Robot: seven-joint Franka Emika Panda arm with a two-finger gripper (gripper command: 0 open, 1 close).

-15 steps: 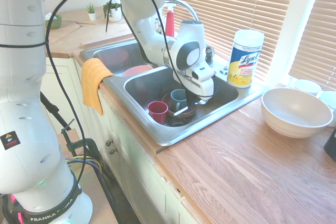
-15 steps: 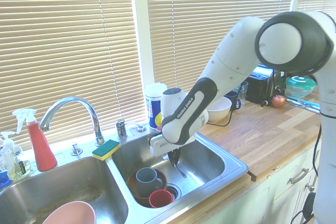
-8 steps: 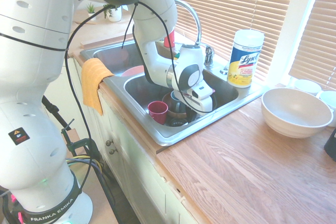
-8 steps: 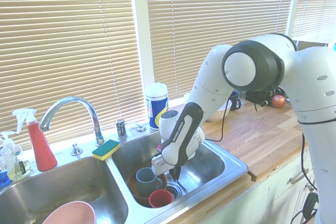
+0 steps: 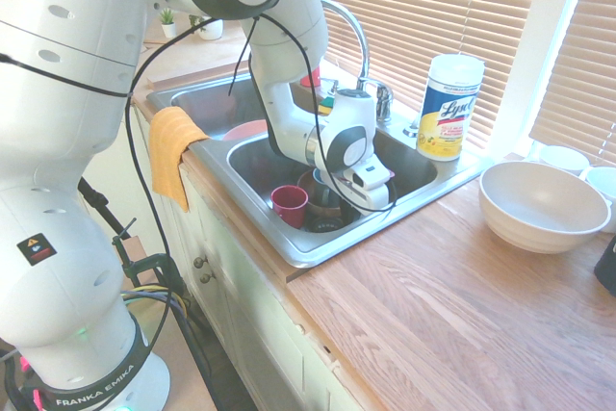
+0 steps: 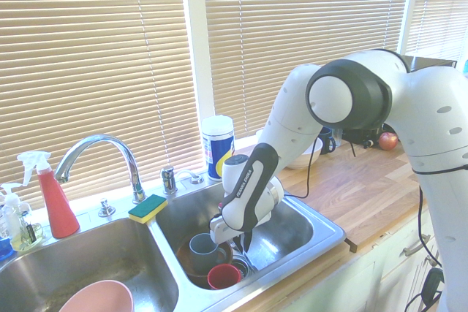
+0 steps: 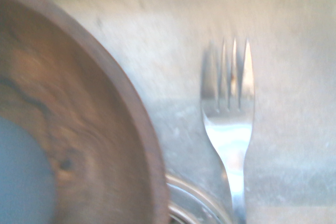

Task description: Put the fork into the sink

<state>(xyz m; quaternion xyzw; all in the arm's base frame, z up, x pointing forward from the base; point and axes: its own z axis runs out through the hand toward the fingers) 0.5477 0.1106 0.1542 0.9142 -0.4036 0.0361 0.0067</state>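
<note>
The gripper (image 6: 246, 242) is reaching down inside the right-hand picture basin of the steel sink (image 6: 296, 233), its fingers closed on the slim, shiny fork (image 7: 231, 129). Beside the fork, a round-rimmed brown wooden bowl (image 7: 113, 103) is crowding one side, a smooth blue-grey mug (image 6: 205, 252) sitting in it. A red cup (image 6: 224, 276) is standing near the gripper; bare metal is stretching past the tines.
</note>
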